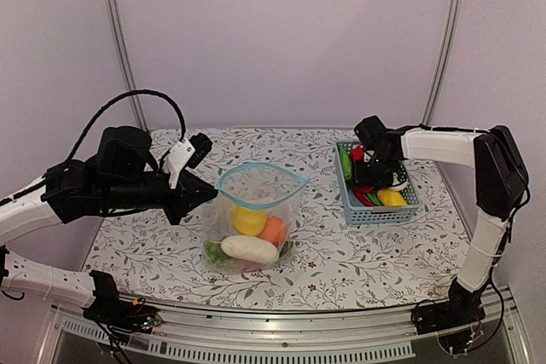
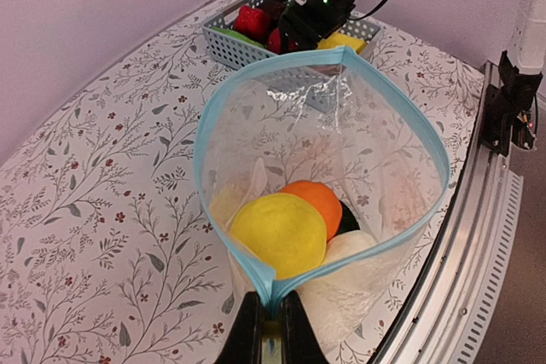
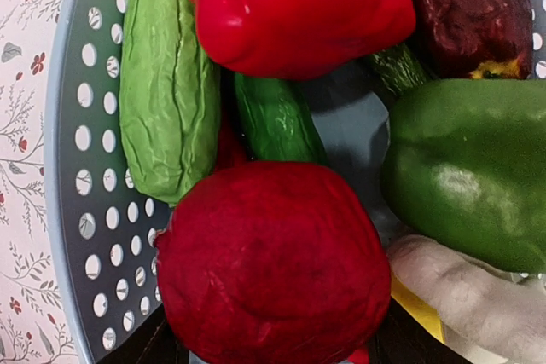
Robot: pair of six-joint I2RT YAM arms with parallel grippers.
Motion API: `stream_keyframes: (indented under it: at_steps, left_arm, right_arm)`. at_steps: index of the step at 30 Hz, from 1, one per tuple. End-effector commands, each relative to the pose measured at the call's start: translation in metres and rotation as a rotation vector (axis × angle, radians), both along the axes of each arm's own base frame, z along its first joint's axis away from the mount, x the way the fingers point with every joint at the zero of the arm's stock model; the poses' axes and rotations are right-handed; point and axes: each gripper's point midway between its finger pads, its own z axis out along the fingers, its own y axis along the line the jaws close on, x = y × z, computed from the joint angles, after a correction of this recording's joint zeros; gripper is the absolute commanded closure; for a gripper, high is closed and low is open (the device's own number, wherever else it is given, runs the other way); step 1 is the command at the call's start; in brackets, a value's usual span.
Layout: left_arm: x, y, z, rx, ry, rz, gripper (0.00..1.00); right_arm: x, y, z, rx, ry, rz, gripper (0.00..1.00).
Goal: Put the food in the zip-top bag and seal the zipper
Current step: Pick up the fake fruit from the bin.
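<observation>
1. The zip-top bag (image 1: 256, 219) stands open at the centre of the flowered worktop (image 1: 341, 266). Its zipper (image 2: 205, 138) is spread in a wide blue loop.
2. Inside the bag lie a yellow lemon (image 2: 277, 232), an orange (image 2: 317, 200), a white radish (image 1: 249, 249) and a green bunch (image 1: 213, 251).
3. The left claw (image 2: 271, 317), at the bottom centre of the left wrist view, is clamped on the zipper at the near corner of the mouth.
4. The right claw (image 1: 381, 178) is down in the light blue basket (image 1: 384, 216), at the right of the top view.
5. The basket holds more food, including a red pepper (image 3: 294, 6), a green pepper (image 3: 469, 168) and a dark red round piece (image 3: 273, 266).
6. In the right wrist view, only dark finger edges show at the bottom, either side of the dark red round piece. Whether the right claw grips it cannot be told.
</observation>
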Motion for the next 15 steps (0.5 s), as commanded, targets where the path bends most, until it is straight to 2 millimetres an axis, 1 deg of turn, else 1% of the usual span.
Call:
stream_keyframes:
  at_steps: [1, 2, 3, 6, 8, 9, 10, 11, 13, 15]
  left_arm:
    - [0.002, 0.001, 0.001, -0.014, 0.002, 0.008, 1.0]
    - [0.002, 0.001, 0.001, -0.014, 0.002, 0.007, 1.0]
    - [0.002, 0.001, 0.001, -0.016, 0.003, 0.007, 1.0]
    - [0.001, 0.0, 0.001, -0.017, 0.006, 0.003, 1.0]
    - [0.0, -0.001, 0.001, -0.022, 0.009, -0.002, 1.0]
    - [0.0, -0.001, 0.001, -0.021, 0.011, -0.005, 1.0]
    - [0.0, -0.002, 0.001, -0.022, 0.012, -0.007, 1.0]
    - [0.0, -0.002, 0.001, -0.023, 0.014, -0.009, 1.0]
    - [-0.001, -0.002, 0.0, -0.022, 0.016, -0.011, 1.0]
    - [-0.001, -0.003, 0.0, -0.023, 0.019, -0.012, 1.0]
  right_arm:
    - [-0.013, -0.007, 0.042, 0.017, -0.047, 0.023, 0.4]
    - [-0.017, -0.009, 0.049, 0.017, -0.05, 0.03, 0.4]
    - [-0.022, -0.011, 0.065, 0.028, -0.073, 0.034, 0.41]
    - [-0.036, -0.018, 0.095, 0.043, -0.11, 0.052, 0.41]
    - [-0.049, -0.018, 0.124, 0.092, -0.147, 0.073, 0.41]
    - [-0.055, -0.014, 0.132, 0.119, -0.15, 0.09, 0.41]
    - [-0.064, -0.009, 0.146, 0.162, -0.165, 0.117, 0.41]
    - [-0.071, -0.003, 0.155, 0.192, -0.17, 0.145, 0.41]
    - [-0.087, 0.012, 0.179, 0.266, -0.191, 0.216, 0.41]
    - [-0.104, 0.029, 0.197, 0.326, -0.193, 0.292, 0.41]
